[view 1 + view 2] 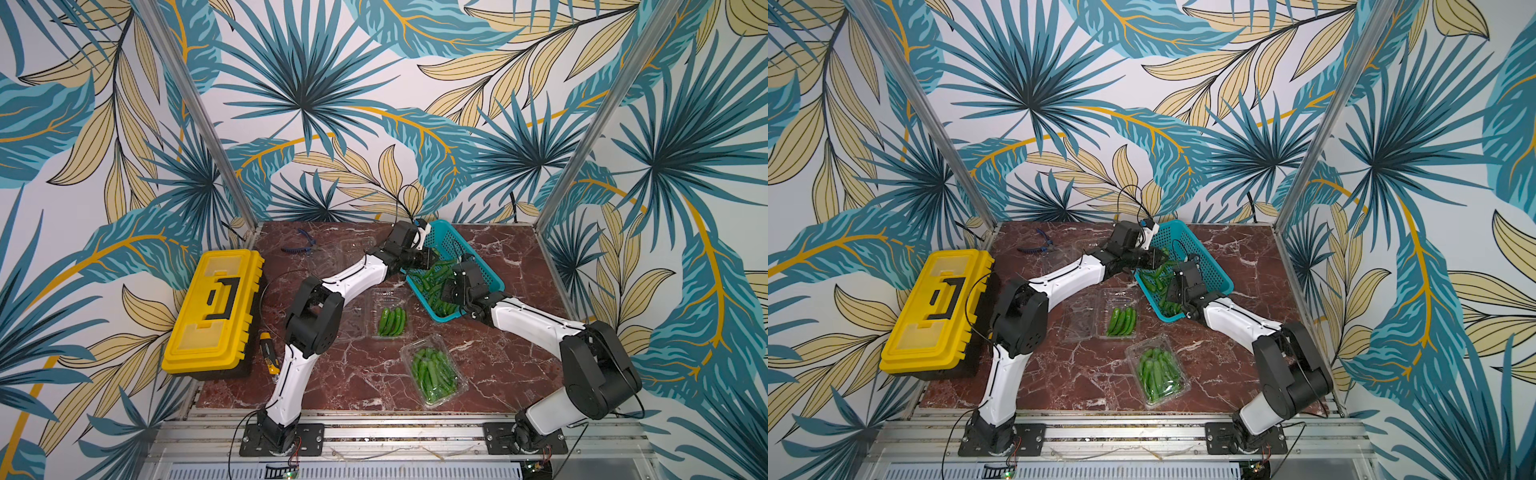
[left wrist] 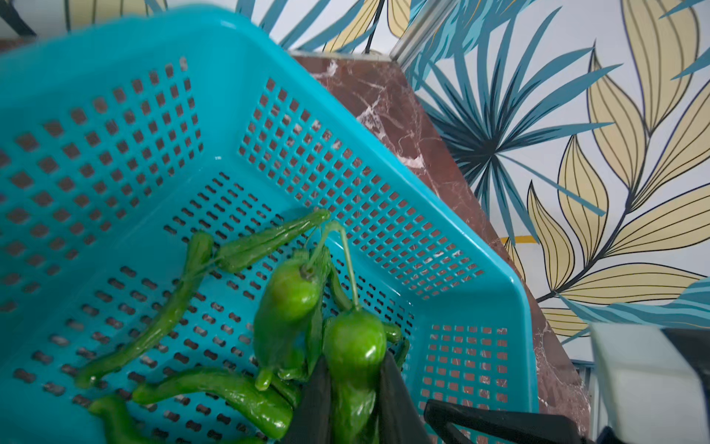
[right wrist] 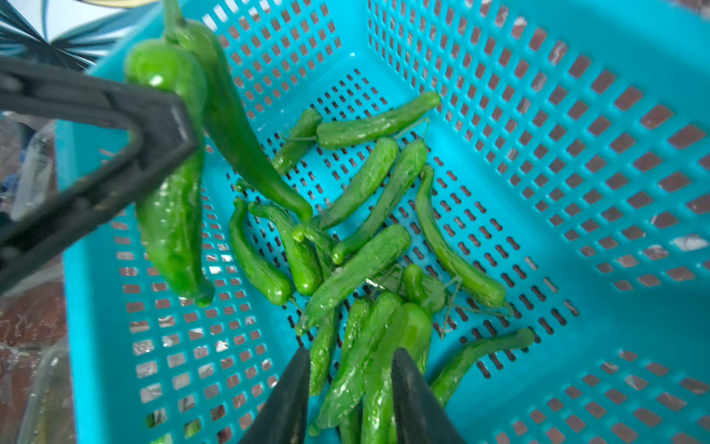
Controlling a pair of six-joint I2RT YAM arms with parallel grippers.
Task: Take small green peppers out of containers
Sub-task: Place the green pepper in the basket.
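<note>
Landmark: the teal basket (image 1: 478, 255); every place is given from it.
Toolbox (image 1: 214, 309): well to the left, shut, not involved.
Empty container (image 1: 1079, 316): left of the basket's near corner, lid open.
Part-filled container (image 1: 390, 318): just beside it, a few small green peppers (image 1: 390, 321) inside.
Full container (image 1: 434, 370): nearer the robot, lid shut.
Left gripper (image 2: 355, 399): over the basket's left rim, jaws clamped on two peppers (image 2: 353, 346).
Right gripper (image 3: 351, 388): inside the basket, jaws apart around loose peppers.
Advice: lower first, release over the pile, clear of the right arm.
</note>
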